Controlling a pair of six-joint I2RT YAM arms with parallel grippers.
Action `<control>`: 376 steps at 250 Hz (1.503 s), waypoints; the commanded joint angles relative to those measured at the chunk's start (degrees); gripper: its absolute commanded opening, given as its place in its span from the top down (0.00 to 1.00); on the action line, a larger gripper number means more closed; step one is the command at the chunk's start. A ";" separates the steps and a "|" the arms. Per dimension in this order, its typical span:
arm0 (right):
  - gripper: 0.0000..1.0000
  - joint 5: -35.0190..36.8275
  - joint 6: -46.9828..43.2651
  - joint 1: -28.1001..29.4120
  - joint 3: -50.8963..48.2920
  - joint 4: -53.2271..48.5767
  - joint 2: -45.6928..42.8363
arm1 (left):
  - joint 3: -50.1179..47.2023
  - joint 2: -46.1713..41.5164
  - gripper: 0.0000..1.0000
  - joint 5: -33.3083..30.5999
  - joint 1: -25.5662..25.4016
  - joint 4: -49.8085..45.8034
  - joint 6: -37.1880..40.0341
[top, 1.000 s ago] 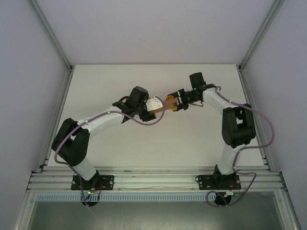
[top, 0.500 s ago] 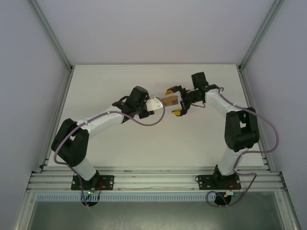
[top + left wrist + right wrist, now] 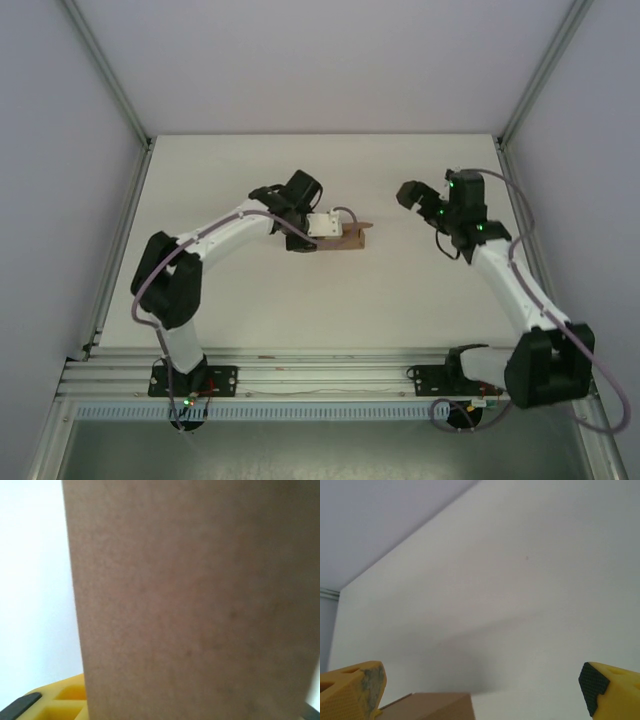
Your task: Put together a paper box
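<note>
- White bench (image 3: 260,295), grey walls (image 3: 60,150) around.
- Left tool (image 3: 338,233) clamps the brown paper box (image 3: 356,238) near bench centre.
- Right tool (image 3: 480,686) gapes wide, at 2 o'clock from the box, apart.

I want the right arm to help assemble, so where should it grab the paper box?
Take the paper box by its free right end, coming from the right: the left gripper appears clamped on its left end, and that free end points toward the open right gripper.
</note>
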 commanded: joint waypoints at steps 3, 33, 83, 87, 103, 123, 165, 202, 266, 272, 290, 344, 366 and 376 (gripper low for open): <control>0.00 -5.51 -17.84 -0.14 -6.18 15.39 -5.10 | 3.55 3.32 0.57 2.32 0.30 -11.16 2.20; 0.05 -19.66 -28.47 0.74 -5.55 8.93 -5.89 | 5.36 5.08 0.49 3.14 0.30 -12.46 2.50; 0.06 -24.67 -46.59 5.54 -4.00 -1.90 -2.06 | 6.75 6.59 0.38 4.96 0.34 -12.60 3.30; 0.07 -24.73 -47.96 5.88 -3.53 -3.23 -1.47 | 6.83 6.66 0.37 5.02 0.29 -12.55 3.30; 0.09 -23.97 -53.19 7.09 -1.70 -7.37 0.93 | 7.01 6.73 0.33 5.06 0.34 -12.34 3.21; 0.11 -22.43 -55.38 7.73 0.08 -7.48 3.78 | 7.25 6.95 0.33 5.07 0.32 -12.40 3.65; 0.23 -24.42 -62.86 9.04 8.42 -17.17 12.36 | 8.20 7.57 0.34 5.30 0.45 -12.81 3.52; 0.25 -24.70 -68.77 10.63 12.66 -23.99 16.93 | 8.59 7.57 0.35 6.61 0.80 -12.83 3.55; 0.42 -21.81 -65.71 11.29 15.99 -21.56 22.35 | 8.44 7.22 0.36 7.33 1.60 -12.75 3.35; 0.47 -21.59 -65.66 11.45 16.25 -21.63 22.70 | 8.38 7.23 0.36 7.41 1.60 -12.69 3.39; 0.67 -20.72 -64.85 11.91 16.79 -21.20 23.31 | 8.16 7.22 0.38 7.52 1.71 -12.38 3.03; 0.99 -20.54 -58.32 13.01 17.16 -20.80 23.26 | 8.26 7.42 0.42 7.74 1.68 -11.64 1.47; 1.00 -17.89 -47.96 14.11 15.95 -16.16 22.79 | 8.41 7.65 0.43 7.66 1.68 -11.37 0.62; 1.00 -14.58 -43.75 14.99 15.58 -14.48 22.77 | 8.41 7.75 0.45 7.47 1.68 -11.20 0.18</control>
